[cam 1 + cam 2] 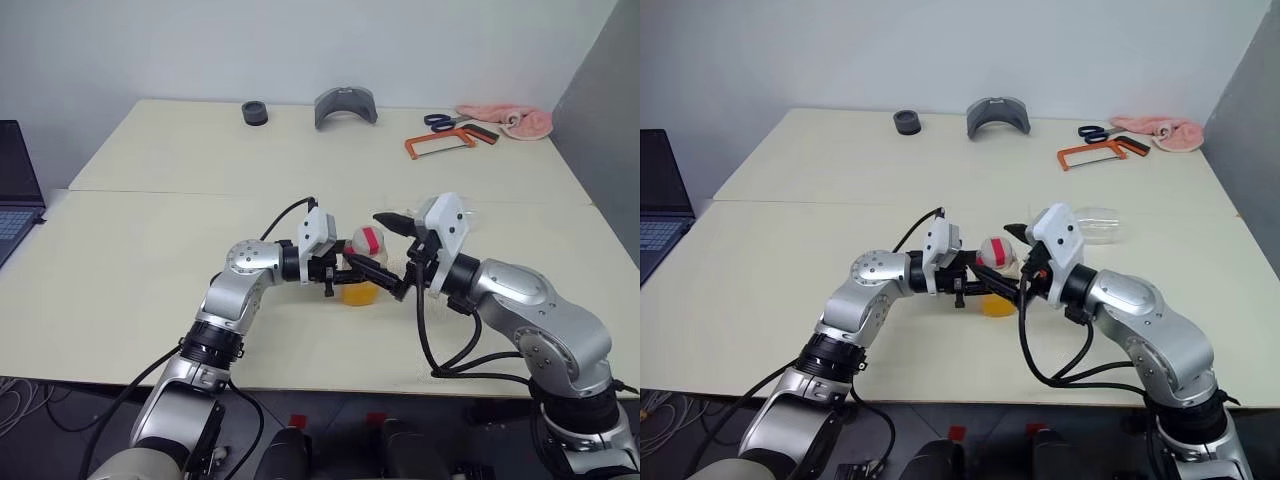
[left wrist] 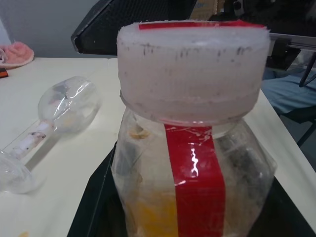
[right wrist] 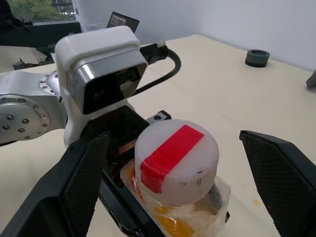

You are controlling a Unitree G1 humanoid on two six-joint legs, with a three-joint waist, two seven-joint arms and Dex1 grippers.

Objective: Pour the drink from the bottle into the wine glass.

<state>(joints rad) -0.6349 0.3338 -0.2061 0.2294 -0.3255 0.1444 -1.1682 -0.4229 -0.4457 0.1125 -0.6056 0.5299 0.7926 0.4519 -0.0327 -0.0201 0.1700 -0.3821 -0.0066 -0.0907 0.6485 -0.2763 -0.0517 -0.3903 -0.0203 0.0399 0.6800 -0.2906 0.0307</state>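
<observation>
One bottle (image 1: pixel 362 268), capped, drink (image 1: pixel 359 292) inside, mid-worktop (image 1: pixel 150 260) | left end effector (image 1: pixel 345 268) clamped on bottle | right end effector (image 3: pixel 173 163) spread wide astride cap (image 3: pixel 176 160) | wine glass (image 1: pixel 1098 225) lying on its side, far right | uncapping, pouring outstanding

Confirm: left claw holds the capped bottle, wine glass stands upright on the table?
Not quite. The left claw does hold the capped bottle, but the wine glass lies on its side on the table, as the left wrist view shows.
</observation>
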